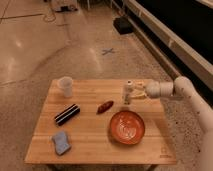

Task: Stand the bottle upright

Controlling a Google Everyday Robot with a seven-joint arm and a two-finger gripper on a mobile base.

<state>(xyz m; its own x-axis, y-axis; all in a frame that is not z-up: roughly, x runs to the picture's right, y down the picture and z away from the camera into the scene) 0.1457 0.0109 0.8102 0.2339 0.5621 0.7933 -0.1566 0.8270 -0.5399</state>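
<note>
The bottle (128, 93) is a small slim whitish bottle with a white cap. It stands upright on the wooden table (90, 137), at the back right, just behind the orange plate. My gripper (135, 92) reaches in from the right on a white arm (175, 90) and sits right at the bottle's right side, level with its upper half.
A translucent white cup (65, 85) stands at the table's back left. A black bar-shaped object (67, 114) lies left of centre, a reddish-brown item (105, 106) in the middle, a blue sponge (61, 142) at the front left, and an orange plate (127, 127) at the front right.
</note>
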